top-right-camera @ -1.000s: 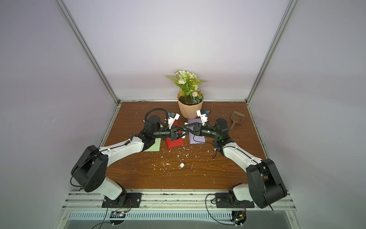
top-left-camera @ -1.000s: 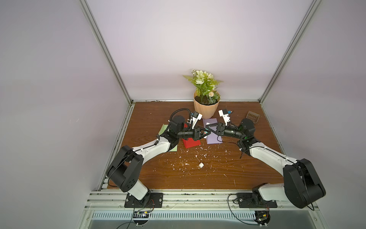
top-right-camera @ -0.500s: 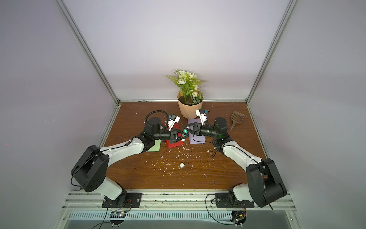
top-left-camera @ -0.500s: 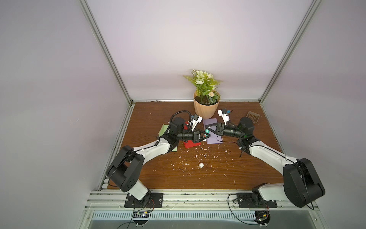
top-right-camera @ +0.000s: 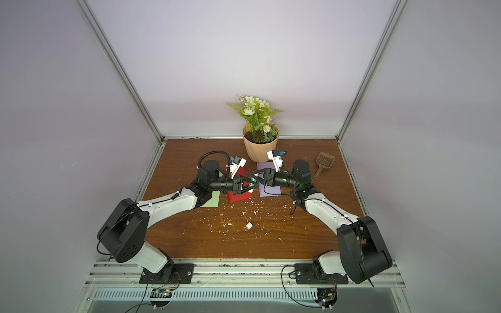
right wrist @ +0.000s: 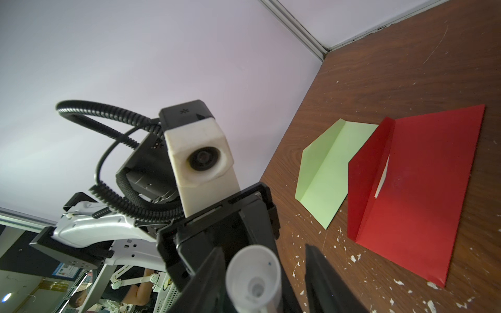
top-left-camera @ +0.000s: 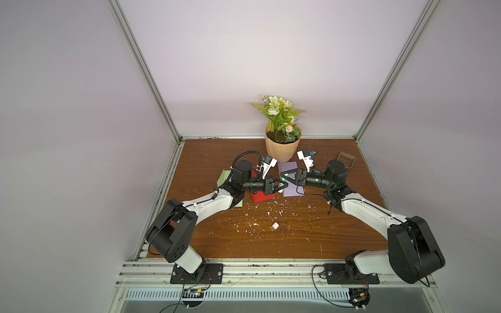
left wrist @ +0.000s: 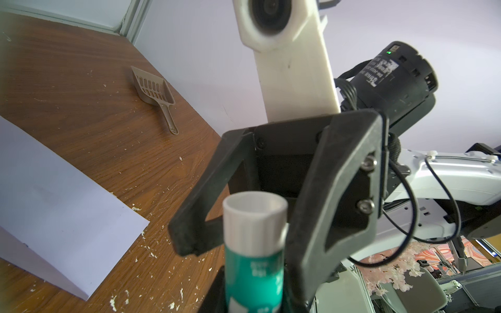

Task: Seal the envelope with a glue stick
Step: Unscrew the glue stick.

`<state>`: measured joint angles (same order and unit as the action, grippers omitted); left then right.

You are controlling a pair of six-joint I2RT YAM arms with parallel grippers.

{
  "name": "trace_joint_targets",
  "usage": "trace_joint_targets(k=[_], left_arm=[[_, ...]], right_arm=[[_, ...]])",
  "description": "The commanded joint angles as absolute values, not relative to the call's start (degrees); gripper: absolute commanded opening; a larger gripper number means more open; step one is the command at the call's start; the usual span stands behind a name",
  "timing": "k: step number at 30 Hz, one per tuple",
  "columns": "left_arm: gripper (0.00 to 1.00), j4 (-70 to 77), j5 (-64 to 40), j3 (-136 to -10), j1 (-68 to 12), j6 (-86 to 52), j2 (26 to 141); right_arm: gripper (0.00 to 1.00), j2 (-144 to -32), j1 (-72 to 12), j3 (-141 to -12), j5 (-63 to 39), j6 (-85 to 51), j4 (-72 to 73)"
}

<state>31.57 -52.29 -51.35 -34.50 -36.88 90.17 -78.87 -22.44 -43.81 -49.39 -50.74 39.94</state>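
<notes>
The glue stick is held in the air by the left claw, which is pinched round its green body, near the red envelope. The right claw is spread about the tube's white end, one finger just beside it and the other apart.

A slip is judged the chief risk. Should the right claw be closed off-centre or pulled askew, the smooth round tube could be levered out of the left pinch and dropped. The two claws could also be knocked together, so close are they. Whether the white end is cap or base cannot be told, and a small white cylinder lies alone on the bench.

The bench is dark wood grain, strewn with white flakes that could be trapped under a glued flap. A green envelope and a lilac envelope lie beside the red. Pale lilac walls, metal corner posts, a potted plant and a brown scoop at the back are seen
</notes>
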Motion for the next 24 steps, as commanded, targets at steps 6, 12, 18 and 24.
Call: trace_joint_targets(k=[6, 12, 18, 24], left_arm=[[0.00, 34.4, -52.8, -52.0, -34.7, -37.7, 90.8], [0.10, 33.1, -53.1, -52.0, -34.7, -37.0, 90.8], [0.55, 24.6, -50.4, -54.0, -32.9, -33.8, 91.0], [0.75, 8.0, -42.0, -59.9, -32.0, -26.8, 93.2]], right_arm=[[0.36, -77.3, -22.8, -45.1, -48.9, -49.5, 40.7], [0.13, -76.9, -22.6, -45.9, -47.7, -47.5, 37.8], [0.00, -73.8, -22.5, -49.1, -33.3, -34.1, 21.8], [0.00, -71.0, -22.6, -44.3, -13.1, -25.8, 23.0]])
